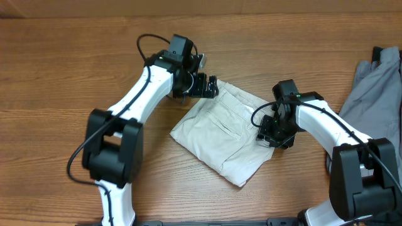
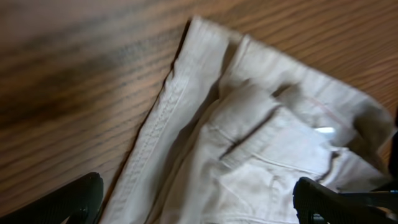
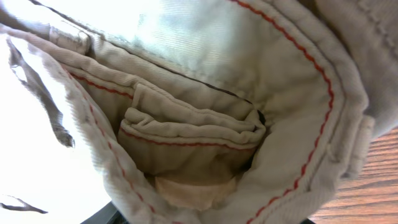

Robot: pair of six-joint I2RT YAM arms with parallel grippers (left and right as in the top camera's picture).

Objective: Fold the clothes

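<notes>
One pair of creased cream shorts (image 1: 223, 135) lies folded on woodgrain table (image 1: 75, 63).

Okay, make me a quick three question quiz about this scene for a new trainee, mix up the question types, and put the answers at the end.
1. True or false: the left gripper, over the shorts, has its jaws shut.
2. Where does the grey garment lie in the overhead view? A) at the right edge, apart from the shorts; B) under the shorts; C) in the left gripper.
3. Fill in: in the right wrist view, the stitching inside the shorts is ___ in colour.

Key: 1 false, the jaws stand wide apart; 2 A; 3 red.
</notes>
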